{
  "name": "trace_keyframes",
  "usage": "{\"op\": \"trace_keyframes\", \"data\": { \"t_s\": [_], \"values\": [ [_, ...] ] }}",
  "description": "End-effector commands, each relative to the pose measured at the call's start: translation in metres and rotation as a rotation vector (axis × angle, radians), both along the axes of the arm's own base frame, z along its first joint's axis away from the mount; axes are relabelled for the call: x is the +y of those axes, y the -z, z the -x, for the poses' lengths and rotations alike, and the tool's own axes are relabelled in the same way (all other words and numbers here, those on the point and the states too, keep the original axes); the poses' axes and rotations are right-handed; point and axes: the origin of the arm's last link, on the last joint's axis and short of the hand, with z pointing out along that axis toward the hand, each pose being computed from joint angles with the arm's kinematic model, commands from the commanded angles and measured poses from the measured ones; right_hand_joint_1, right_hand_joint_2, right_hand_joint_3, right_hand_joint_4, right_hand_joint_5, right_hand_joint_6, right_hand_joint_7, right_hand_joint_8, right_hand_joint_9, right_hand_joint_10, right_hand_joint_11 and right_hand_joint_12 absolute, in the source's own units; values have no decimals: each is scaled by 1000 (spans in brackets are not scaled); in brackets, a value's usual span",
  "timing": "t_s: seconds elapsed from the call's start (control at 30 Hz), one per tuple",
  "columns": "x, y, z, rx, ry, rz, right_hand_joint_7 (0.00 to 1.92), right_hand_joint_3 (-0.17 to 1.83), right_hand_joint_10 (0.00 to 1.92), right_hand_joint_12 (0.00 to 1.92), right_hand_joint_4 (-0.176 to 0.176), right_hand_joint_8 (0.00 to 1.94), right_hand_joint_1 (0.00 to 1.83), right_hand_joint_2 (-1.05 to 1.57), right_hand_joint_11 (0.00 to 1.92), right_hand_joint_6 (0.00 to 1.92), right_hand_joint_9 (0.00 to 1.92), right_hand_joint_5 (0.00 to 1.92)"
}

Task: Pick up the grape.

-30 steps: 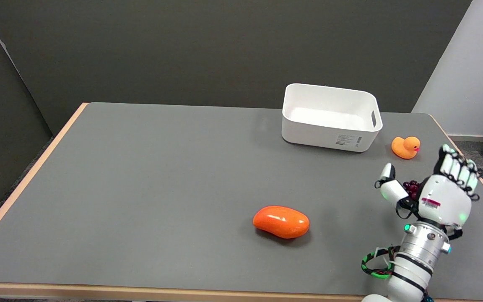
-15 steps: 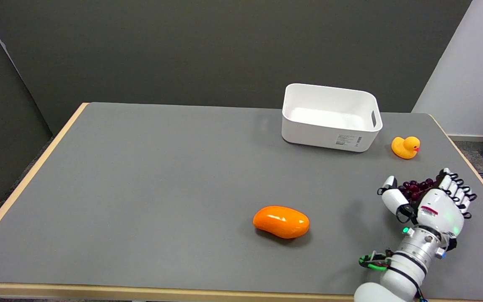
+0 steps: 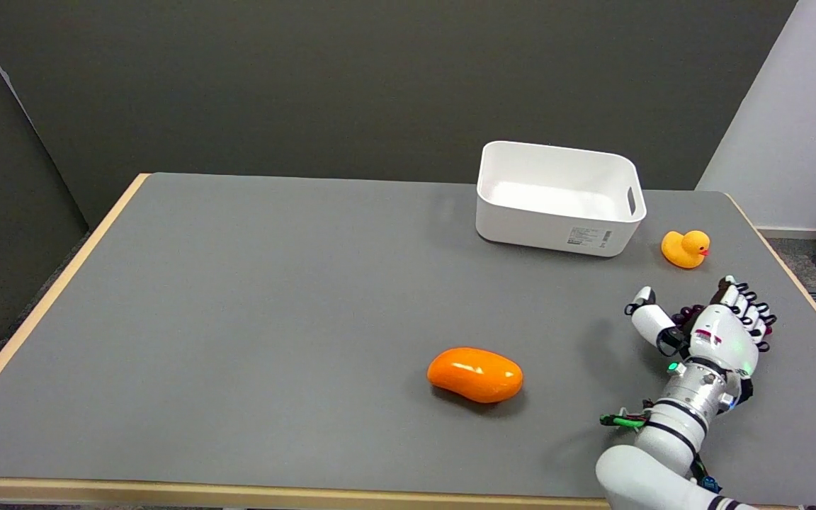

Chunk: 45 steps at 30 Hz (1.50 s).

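Here, your largest item is the grey counter (image 3: 273,297), wood-edged along its near and left sides. At its far right stands a white bin (image 3: 558,199), upright, label on the near wall. Your right arm (image 3: 670,439) enters at the lower right. An orange mango (image 3: 475,374) lies near centre, well apart from the arm. Your robot hand (image 3: 712,329) sits low over the counter's right side, thumb spread left, fingers open over the grape (image 3: 686,314); whether it actually grips the dark cluster, you cannot tell. The grape shows only partly, between thumb and palm. A yellow duck (image 3: 685,248) sits beside the bin.
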Motion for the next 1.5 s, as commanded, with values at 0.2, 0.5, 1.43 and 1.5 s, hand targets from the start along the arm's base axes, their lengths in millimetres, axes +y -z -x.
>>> {"op": "trace_keyframes", "data": {
  "t_s": [0.2, 0.5, 1.43, 1.5],
  "values": [
    [-6, 0, 12, -50, -18, -20, 60, 898, 409, -1, -91, 293, 536, 609, -1, 328, -1, 64],
    [0, 0, 11, -26, -19, -6, 72, 904, 450, -1, -89, 311, 572, 617, -1, 330, -1, 68],
    [17, -5, -16, 176, -150, 41, 135, 901, 581, 2, -90, 320, 626, 676, -1, 348, -1, 127],
    [20, -10, -6, 127, -134, 54, 137, 906, 586, 9, -91, 323, 622, 675, -1, 350, -1, 128]
  ]
}}
